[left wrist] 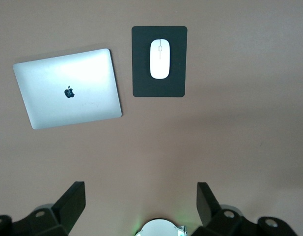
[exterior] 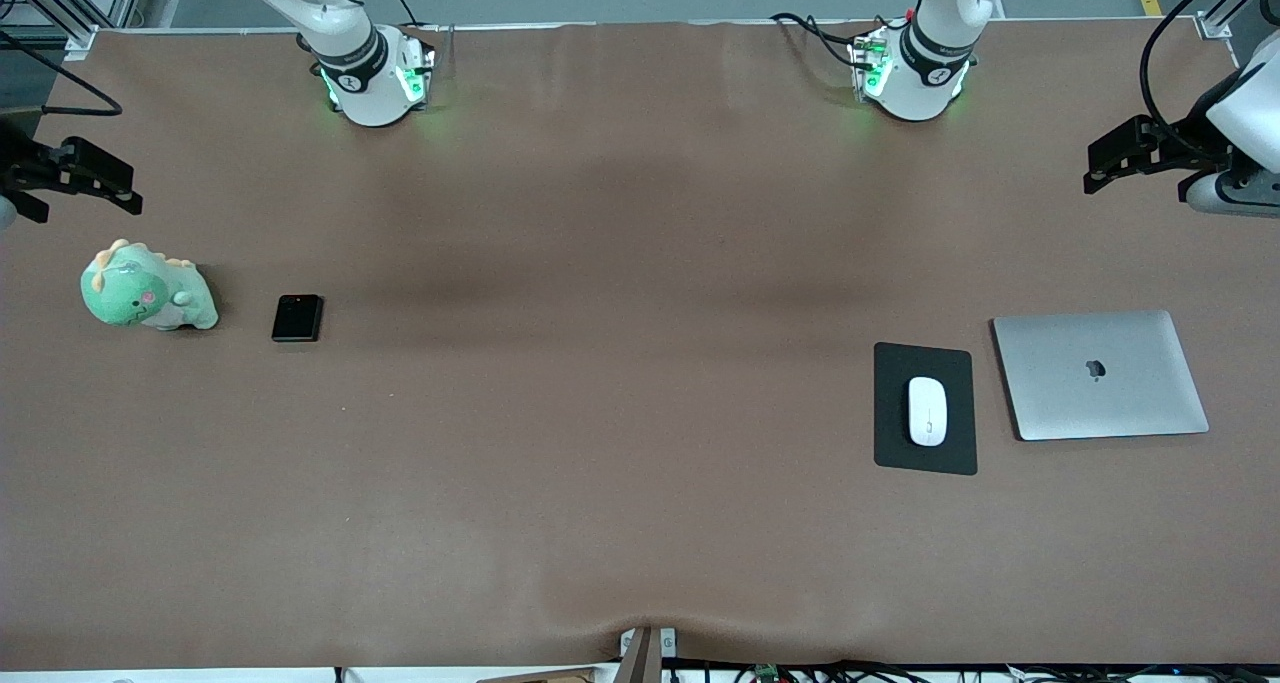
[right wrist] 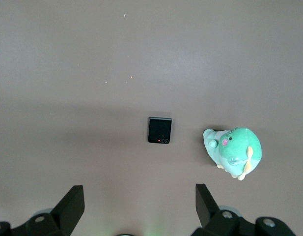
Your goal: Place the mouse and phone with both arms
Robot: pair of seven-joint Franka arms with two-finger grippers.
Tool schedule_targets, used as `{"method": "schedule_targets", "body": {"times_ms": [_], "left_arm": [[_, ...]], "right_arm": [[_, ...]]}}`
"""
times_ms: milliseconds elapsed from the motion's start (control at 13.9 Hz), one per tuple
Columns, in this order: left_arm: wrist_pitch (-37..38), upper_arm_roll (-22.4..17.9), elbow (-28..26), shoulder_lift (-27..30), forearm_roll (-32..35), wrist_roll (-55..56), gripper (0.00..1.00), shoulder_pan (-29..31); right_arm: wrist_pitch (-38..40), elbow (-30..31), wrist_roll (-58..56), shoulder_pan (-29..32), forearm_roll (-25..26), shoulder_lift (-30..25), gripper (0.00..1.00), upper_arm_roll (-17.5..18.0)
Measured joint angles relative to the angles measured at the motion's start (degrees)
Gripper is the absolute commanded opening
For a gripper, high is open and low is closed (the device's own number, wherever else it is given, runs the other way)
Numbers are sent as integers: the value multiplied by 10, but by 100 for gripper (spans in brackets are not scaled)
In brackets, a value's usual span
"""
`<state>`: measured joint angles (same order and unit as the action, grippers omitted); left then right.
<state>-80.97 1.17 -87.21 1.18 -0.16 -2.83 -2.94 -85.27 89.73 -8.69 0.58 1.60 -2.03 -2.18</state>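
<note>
You've got the mouse [exterior: 927, 410] nearest the camera, on a black pad [exterior: 893, 443] at the left arm's end, long axis running toward the bases, beside a closed silver laptop [exterior: 1100, 375]. Phone [exterior: 297, 318] lies flat at the right arm's end beside a green plush toy [exterior: 147, 288]. Brown table cover [exterior: 600, 413] lies flat at its near edge. Left gripper [exterior: 1098, 168] and right gripper [exterior: 125, 190] are both cut off by the frame edges, fingers spread, holding nothing.
</note>
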Motion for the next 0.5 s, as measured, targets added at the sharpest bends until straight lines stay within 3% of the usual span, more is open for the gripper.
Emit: {"method": "schedule_targets", "body": {"times_ms": [504], "left_arm": [[0, 0, 0, -1, 0, 0, 100, 0]], "right_arm": [[-7, 0, 0, 0, 0, 4, 100, 0]]}}
